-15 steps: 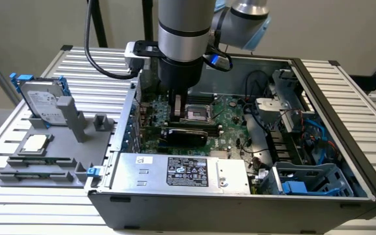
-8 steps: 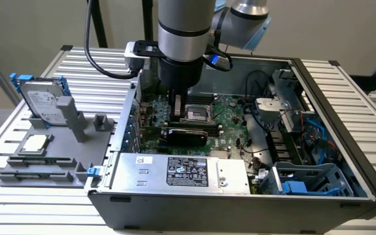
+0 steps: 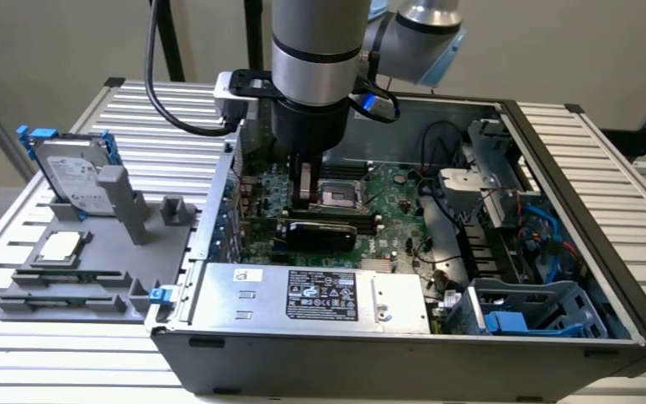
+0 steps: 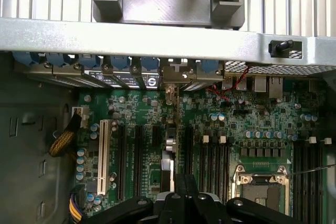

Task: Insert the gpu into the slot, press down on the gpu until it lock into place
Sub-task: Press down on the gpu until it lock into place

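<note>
Squarely over the motherboard (image 3: 396,189), we see the arm (image 3: 317,50) with its fingers (image 3: 304,198) closed tight, gripping nothing we can make out, tips at the top edge of the gpu (image 3: 320,233). The black card stands on edge inside the open computer case (image 3: 413,362), just near of the processor socket (image 3: 338,192) and beyond the silver power supply (image 3: 312,295).

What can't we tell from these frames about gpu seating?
1. slot: exterior view, covered by the gpu.
2. Contact between gripper and gpu: wrist view, the shut gripper itself blocks it.
3. Lock state: latch too small to make out in either view.
</note>
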